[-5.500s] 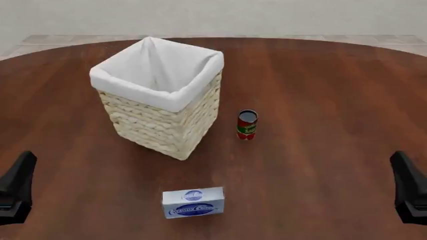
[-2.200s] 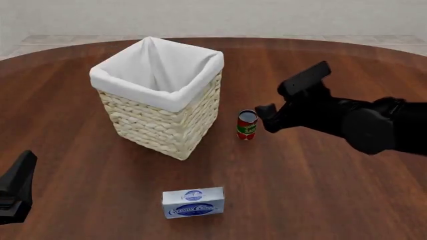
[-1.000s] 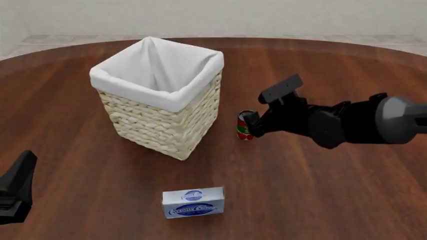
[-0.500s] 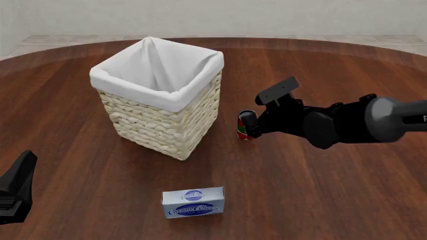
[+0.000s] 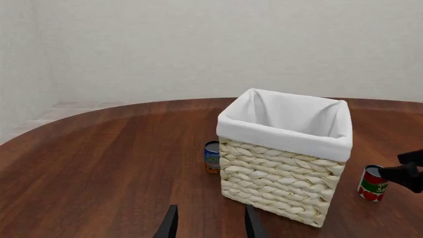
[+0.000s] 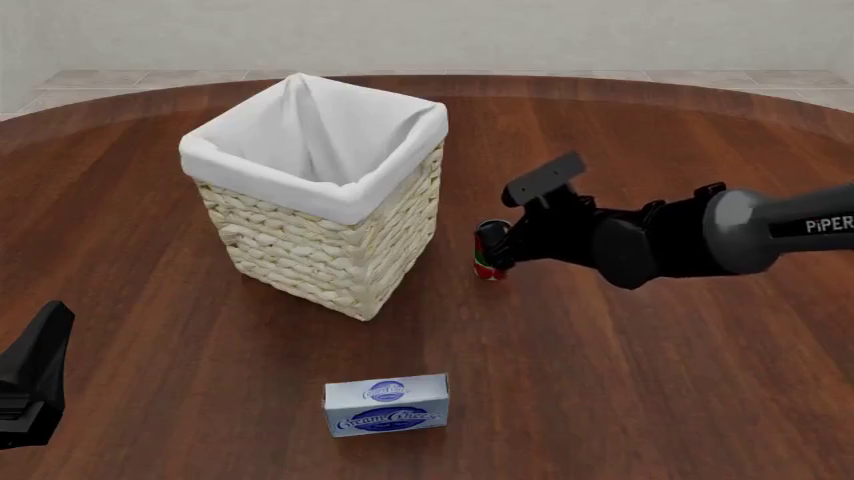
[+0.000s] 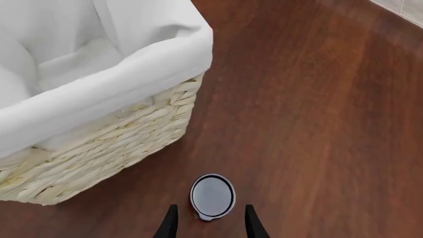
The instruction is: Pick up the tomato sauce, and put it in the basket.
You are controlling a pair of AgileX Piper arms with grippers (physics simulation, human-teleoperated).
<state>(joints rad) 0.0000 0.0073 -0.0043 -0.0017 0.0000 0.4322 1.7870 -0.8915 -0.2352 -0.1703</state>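
Tomato sauce (image 6: 490,262) stands upright on the brown wooden surface (image 6: 641,380), just to the right of the basket (image 6: 327,200) and apart from its wicker wall. Seen from the right wrist camera, the can's silver-grey top (image 7: 212,195) faces up, with the right gripper (image 7: 208,224) directly over it. The 2 dark fingers (image 7: 170,224) are spread a little wider than the can and flank its near edge; I cannot tell whether they touch it, and the can rests on the surface, not lifted. From the front camera the right gripper (image 6: 501,245) reaches in from the right of the basket and partly hides the can's top.

Beyond the basket, on its far side from the arms, a second small can with a blue and orange label (image 5: 212,156) stands close to the wicker. In front of the basket lies a white-and-blue box (image 6: 386,405), well apart from it.

Left gripper (image 5: 207,224) hangs low on the near side of the basket, its 2 fingers (image 5: 169,225) parted and holding nothing.
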